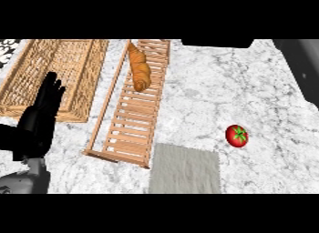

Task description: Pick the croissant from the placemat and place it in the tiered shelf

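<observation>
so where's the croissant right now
In the head view the croissant lies on the far end of the slatted wooden shelf, left of centre, beside the wicker basket and well away from the grey placemat.

The lower edge cuts off the placemat (pixel 184 169).

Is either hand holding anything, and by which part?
Nothing is held. The left hand is open; the croissant lies on the tiered shelf. The right hand is unseen.
</observation>
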`<state>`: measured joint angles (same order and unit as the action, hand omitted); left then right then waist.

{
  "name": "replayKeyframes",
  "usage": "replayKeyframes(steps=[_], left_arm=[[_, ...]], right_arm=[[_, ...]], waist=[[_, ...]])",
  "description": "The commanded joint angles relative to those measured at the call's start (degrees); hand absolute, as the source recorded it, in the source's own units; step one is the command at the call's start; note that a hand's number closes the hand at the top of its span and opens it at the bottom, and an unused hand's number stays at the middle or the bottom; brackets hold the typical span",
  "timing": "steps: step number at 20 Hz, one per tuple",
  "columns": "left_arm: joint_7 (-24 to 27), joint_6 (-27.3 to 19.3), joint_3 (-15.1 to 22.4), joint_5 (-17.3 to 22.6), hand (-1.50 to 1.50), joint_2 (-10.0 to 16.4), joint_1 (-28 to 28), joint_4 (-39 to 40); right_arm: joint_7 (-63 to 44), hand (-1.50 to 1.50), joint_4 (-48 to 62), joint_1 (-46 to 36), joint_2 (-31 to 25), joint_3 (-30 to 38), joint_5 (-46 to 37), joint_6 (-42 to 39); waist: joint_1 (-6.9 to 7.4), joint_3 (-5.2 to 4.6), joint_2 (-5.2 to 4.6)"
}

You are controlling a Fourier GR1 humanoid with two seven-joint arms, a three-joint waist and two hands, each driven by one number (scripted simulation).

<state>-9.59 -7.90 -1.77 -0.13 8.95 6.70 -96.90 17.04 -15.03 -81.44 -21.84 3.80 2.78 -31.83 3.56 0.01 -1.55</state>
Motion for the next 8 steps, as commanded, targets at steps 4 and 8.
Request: replayKeyframes(steps=[4, 8], left_arm=[[0.8, 0.7, 0.5, -0.4, 0.00, 0.0, 1.8, 1.2], [0.8, -0.1, 2.0, -1.6, 0.00, -1.0, 1.4, 0.1]], right_arm=[[6.1, -1.50, 3.4, 1.7, -6.1, -0.2, -1.9, -7.8], [7.7, -1.50, 4.4, 1.6, -7.6, 0.0, -2.3, -9.0]], waist=[[1.28, 0.05, -0.78], [2.45, 0.11, -1.16]])
